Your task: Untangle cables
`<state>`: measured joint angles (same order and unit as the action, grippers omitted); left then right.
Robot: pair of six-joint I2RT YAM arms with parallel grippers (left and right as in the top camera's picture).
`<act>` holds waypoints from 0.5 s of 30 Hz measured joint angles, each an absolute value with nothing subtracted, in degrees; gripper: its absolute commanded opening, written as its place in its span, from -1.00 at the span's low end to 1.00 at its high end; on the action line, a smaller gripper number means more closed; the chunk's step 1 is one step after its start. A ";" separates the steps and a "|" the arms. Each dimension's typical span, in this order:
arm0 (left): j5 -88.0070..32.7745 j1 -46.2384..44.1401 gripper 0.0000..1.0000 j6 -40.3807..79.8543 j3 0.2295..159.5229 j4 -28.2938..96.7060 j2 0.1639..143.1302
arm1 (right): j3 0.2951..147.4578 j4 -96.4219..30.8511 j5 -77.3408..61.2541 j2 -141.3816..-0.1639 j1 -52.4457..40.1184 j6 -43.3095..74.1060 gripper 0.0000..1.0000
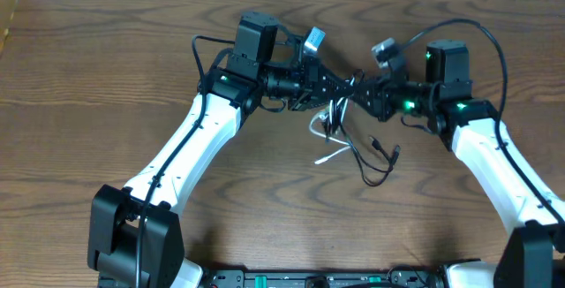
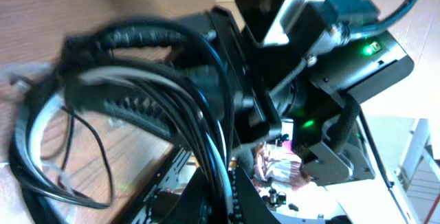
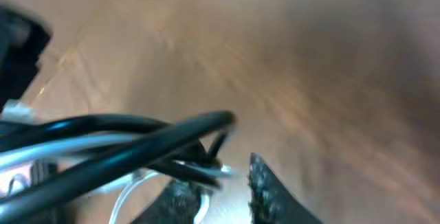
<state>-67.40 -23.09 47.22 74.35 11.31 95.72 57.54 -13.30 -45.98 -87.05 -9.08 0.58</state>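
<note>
From my seat the wooden table (image 1: 88,76) fills the overhead view. The left arm (image 1: 190,142) and the right arm (image 1: 494,155) reach in from either side and meet near its far middle. Between them hang the cables (image 1: 340,116), lifted in a bunch at the top, with their lower parts dangling in the air above the wood.

The left gripper (image 1: 328,89) is pressed together, and I judge it is pinching the bunch. The right gripper (image 1: 366,94) sits just beside it. In its own camera the fingers (image 3: 265,186) show a narrow gap with cords crossing at their tips, and I cannot tell whether they grip anything.

The black cord (image 1: 375,169) loops out to the right with small plugs (image 1: 388,151) hanging free. The white cord (image 1: 328,155) curls below the grippers. Both cords cross in the lifted bunch, so I judge the job barely begun: the two are not yet parted.
</note>
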 measured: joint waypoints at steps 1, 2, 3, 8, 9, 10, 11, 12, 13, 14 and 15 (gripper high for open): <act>-67.44 -23.09 -0.85 47.70 74.35 11.29 95.72 | 57.49 -11.84 -45.91 -87.46 -9.08 1.45 -0.63; -67.42 -23.09 -0.85 48.03 74.35 11.33 95.72 | 57.49 -10.31 -45.87 -87.81 -9.10 2.46 -0.61; -67.44 -23.09 -0.85 48.23 74.37 11.20 95.72 | 57.47 -8.95 -45.74 -88.03 -9.13 3.27 -0.60; -67.64 -23.09 -0.85 48.97 74.37 11.16 95.72 | 57.47 -6.28 -45.23 -88.07 -9.13 5.32 -0.51; -67.64 -23.09 -0.85 49.25 74.37 11.16 95.72 | 57.47 -6.33 -45.15 -88.07 -9.13 5.52 -0.49; -67.64 -23.09 -0.85 49.39 74.37 11.14 95.72 | 57.47 -6.31 -45.17 -88.07 -9.15 5.65 -0.45; -67.64 -23.09 -0.85 49.60 74.37 11.16 95.72 | 57.47 -6.28 -45.15 -88.07 -9.30 5.82 -0.42; -67.66 -23.09 -0.85 49.78 74.37 11.16 95.72 | 57.47 -6.26 -45.15 -88.07 -9.58 5.93 -0.39; -67.66 -23.09 -0.85 49.98 74.37 11.18 95.72 | 57.47 -6.31 -45.12 -88.07 -10.07 6.04 -0.32; -67.66 -23.09 -0.85 50.22 74.37 11.22 95.72 | 57.47 -6.33 -45.15 -88.07 -10.52 6.11 -0.25; -67.68 -23.09 -0.85 50.43 74.37 11.29 95.72 | 57.47 -6.35 -45.15 -88.07 -11.27 6.15 -0.21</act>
<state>-67.68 -23.09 50.43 74.37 11.29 95.72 57.47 -6.35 -45.15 -88.07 -11.27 6.15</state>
